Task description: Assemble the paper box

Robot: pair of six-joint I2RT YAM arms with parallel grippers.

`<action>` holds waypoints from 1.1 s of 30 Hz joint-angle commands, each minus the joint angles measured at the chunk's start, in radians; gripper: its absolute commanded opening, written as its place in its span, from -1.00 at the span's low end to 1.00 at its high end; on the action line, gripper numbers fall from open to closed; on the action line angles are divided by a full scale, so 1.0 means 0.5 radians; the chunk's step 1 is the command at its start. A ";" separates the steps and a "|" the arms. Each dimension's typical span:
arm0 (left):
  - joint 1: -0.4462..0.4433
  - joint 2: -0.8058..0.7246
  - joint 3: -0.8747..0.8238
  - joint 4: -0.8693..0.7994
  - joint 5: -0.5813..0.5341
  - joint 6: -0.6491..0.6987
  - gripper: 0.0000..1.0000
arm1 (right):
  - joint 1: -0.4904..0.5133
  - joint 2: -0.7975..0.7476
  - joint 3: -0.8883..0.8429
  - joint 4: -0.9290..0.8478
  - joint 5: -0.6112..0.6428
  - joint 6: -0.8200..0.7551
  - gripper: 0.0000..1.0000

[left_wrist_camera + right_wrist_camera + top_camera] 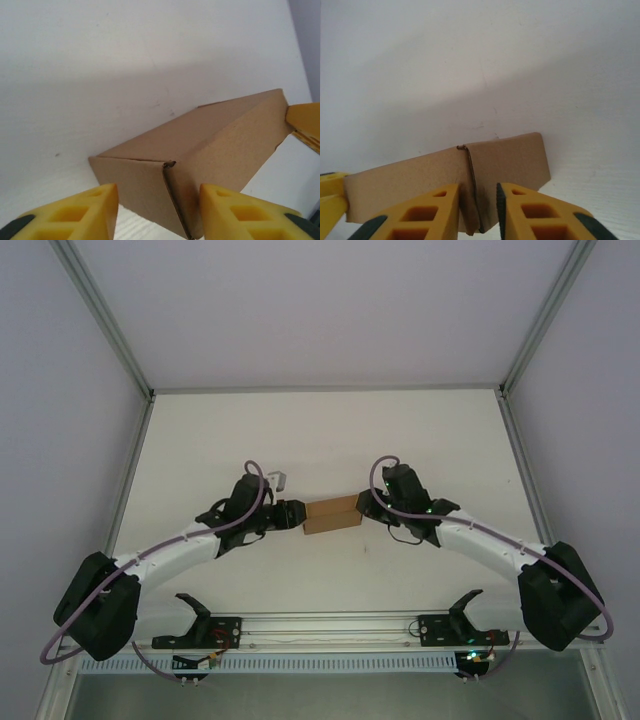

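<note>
The paper box point(331, 515) is a small, closed, plain brown cardboard box lying on the white table between my two grippers. My left gripper point(297, 514) is at its left end. In the left wrist view the box point(210, 145) shows a corner seam between the yellow fingers point(95, 207), and the left gripper point(159, 210) stands open with a gap on both sides. My right gripper point(365, 506) is at the right end. There the right gripper point(477, 210) straddles the box point(510, 157) corner, jaws narrowly apart and a slim gap at the right pad.
The white table point(330, 440) stretches far behind the box, bounded by aluminium frame posts point(140, 400) and pale walls. A metal rail point(330, 625) with two black brackets point(205, 620) runs along the near edge by the arm bases.
</note>
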State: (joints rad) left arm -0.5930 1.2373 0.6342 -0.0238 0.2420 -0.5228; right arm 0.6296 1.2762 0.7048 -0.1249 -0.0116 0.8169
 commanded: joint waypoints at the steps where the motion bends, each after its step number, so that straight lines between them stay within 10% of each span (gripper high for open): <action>1: -0.005 0.011 0.209 -0.386 -0.032 0.107 0.03 | -0.004 0.058 0.088 -0.305 0.021 -0.154 -0.38; 13: -0.006 0.023 0.453 -0.592 -0.144 0.183 0.71 | -0.005 0.039 0.286 -0.301 -0.001 -0.330 0.20; 19: -0.005 -0.061 0.530 -0.696 -0.360 0.186 1.00 | -0.004 -0.014 0.348 -0.300 0.002 -0.594 1.00; 33: 0.071 -0.282 0.602 -0.947 -0.822 0.210 1.00 | 0.014 0.300 0.686 -0.646 -0.946 -3.247 1.00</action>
State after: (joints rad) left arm -0.5701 1.1263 0.9279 -0.4614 -0.1333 -0.4400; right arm 0.6319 1.3563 0.9939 -0.3649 -0.3656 -0.4435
